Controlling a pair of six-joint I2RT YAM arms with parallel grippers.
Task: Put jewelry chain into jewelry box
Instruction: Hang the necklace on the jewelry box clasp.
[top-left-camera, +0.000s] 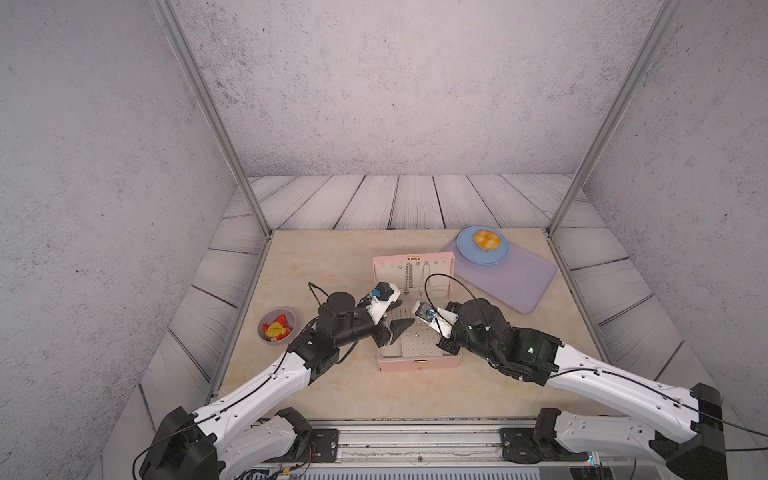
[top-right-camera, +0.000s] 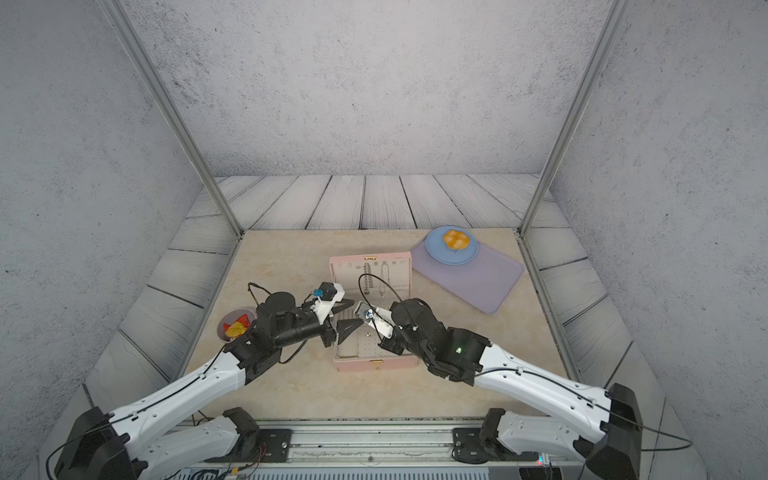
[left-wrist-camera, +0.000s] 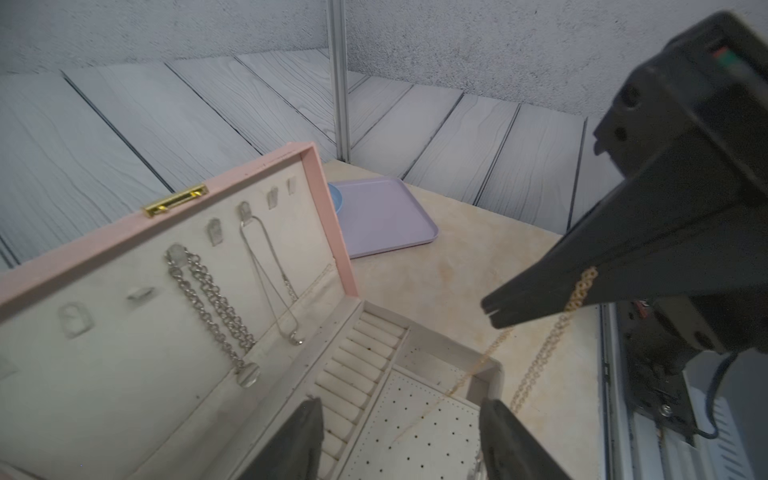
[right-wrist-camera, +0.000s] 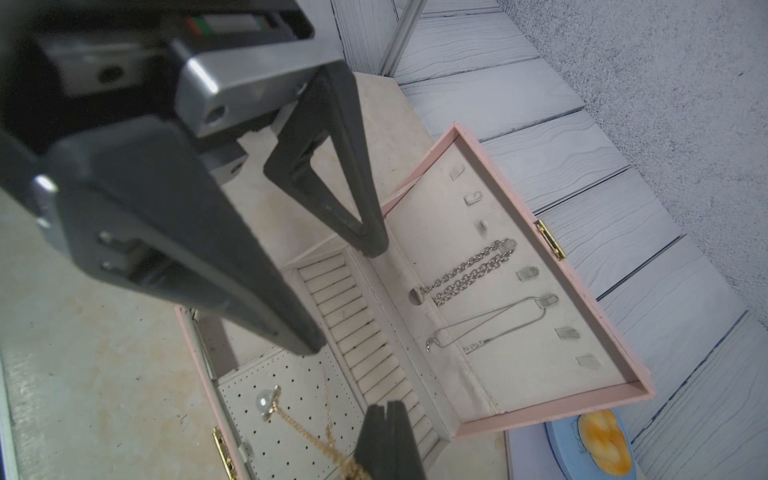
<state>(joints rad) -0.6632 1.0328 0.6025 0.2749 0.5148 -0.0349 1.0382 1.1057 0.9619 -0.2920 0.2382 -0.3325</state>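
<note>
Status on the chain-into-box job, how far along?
Done: jewelry box lid is open; jewelry chain has its pendant end at the perforated panel. In hand: right gripper, jaws shut, holds the chain's other end above the box; left gripper is open, empty. Left: lower and release the rest inside.

Left end effector (left-wrist-camera: 399, 402) stands spread wide, right end effector (right-wrist-camera: 386, 411) pinched closed.

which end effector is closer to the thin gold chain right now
Right. The right end effector is shut on the gold chain, which hangs over the jewelry box; the left end effector stands open just beside it.
</note>
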